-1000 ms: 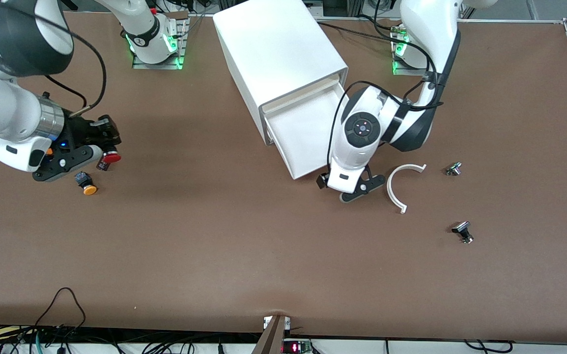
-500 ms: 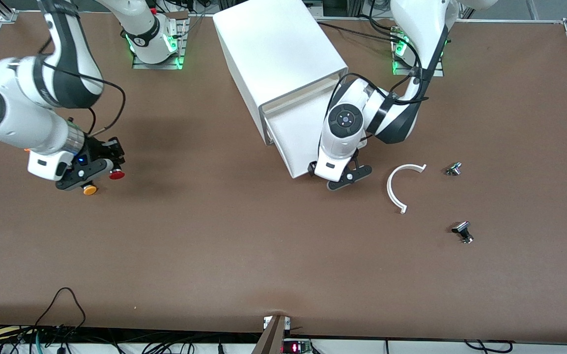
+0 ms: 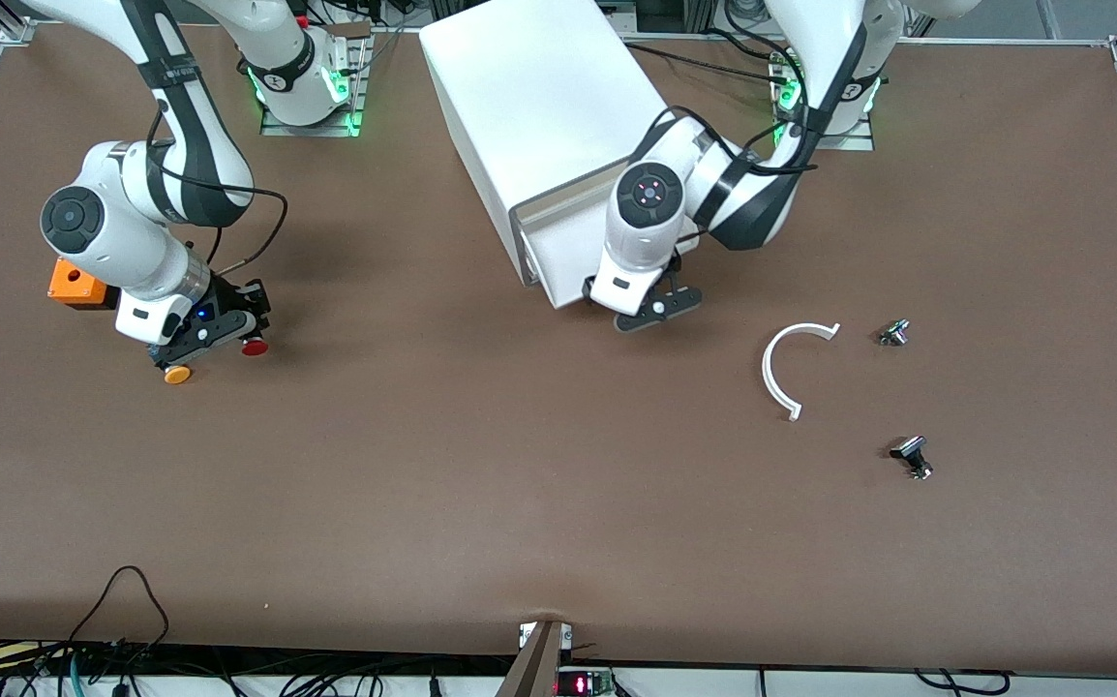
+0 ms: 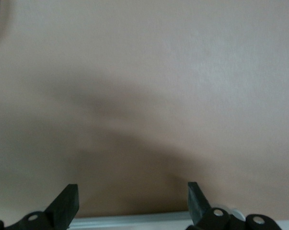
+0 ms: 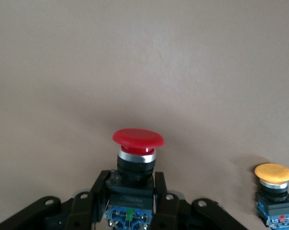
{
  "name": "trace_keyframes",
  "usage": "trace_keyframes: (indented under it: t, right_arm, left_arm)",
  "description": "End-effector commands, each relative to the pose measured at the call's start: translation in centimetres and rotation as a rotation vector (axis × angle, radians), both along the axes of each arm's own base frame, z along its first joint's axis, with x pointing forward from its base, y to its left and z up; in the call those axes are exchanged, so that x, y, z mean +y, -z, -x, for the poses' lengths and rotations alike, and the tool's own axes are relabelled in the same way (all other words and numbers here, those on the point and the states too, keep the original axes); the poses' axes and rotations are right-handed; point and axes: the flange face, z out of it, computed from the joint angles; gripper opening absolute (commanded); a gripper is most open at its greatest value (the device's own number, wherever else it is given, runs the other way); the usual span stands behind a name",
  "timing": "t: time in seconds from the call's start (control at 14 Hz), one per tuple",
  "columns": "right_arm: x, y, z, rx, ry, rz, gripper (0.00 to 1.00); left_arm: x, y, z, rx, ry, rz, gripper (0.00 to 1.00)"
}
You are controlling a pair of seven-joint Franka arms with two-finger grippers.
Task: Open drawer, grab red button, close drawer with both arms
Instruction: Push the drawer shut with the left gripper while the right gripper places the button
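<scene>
The right gripper [image 3: 229, 334] is shut on the dark body of the red-capped button [image 3: 254, 347], low over the table toward the right arm's end. In the right wrist view the red cap [image 5: 137, 138] sticks out past the fingers [image 5: 99, 190]. The left gripper [image 3: 650, 308] is open at the front edge of the lowest drawer [image 3: 558, 254], which sticks a short way out of the white cabinet [image 3: 539, 97]. In the left wrist view the left gripper [image 4: 132, 201] spreads its fingertips [image 4: 67, 201] wide over the drawer's white edge [image 4: 134, 220].
An orange-capped button [image 3: 176, 374] stands on the table beside the right gripper and shows in the right wrist view [image 5: 274, 173]. An orange box [image 3: 73, 281] lies by the right arm. A white curved piece [image 3: 777, 393] and two small metal parts [image 3: 893, 332] [image 3: 912, 455] lie toward the left arm's end.
The left gripper has pushed the drawer most of the way into the cabinet. The right arm has swung down and moved the red button toward the front camera, beside the orange button.
</scene>
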Motion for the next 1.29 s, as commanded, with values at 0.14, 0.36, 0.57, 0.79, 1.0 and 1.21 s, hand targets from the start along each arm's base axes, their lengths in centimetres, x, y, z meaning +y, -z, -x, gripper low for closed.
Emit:
trace_keyframes:
  t: [0.14,0.36,0.57,0.79,1.0,1.21]
  right_arm:
    - [-2.7,3.5,3.6,0.003,-0.079,0.008,0.27]
    - [-3.2,6.5,5.9,0.007,-0.096,0.016,0.41]
    - [-3.2,7.8,7.0,0.018,-0.098,0.019,0.46]
    - [-3.3,7.9,6.9,0.017,-0.073,0.017,0.99]
    - [-3.2,5.1,5.6,-0.024,0.011,0.012,0.99]
    - [-2.6,-0.2,3.8,-0.057,0.041,-0.007,0.99]
  left_arm:
    - [-2.2,-0.2,3.7,0.028,-0.009,0.019,1.00]
    - [-3.4,0.3,5.6,0.049,0.016,0.017,1.00]
    - [-4.5,0.3,6.9,0.057,0.022,0.018,1.00]
    - [-4.8,0.3,7.2,0.058,0.025,0.018,1.00]
    - [-4.4,-0.1,6.3,0.052,0.005,0.023,1.00]
    - [-2.9,-0.6,4.2,0.034,-0.028,0.024,1.00]
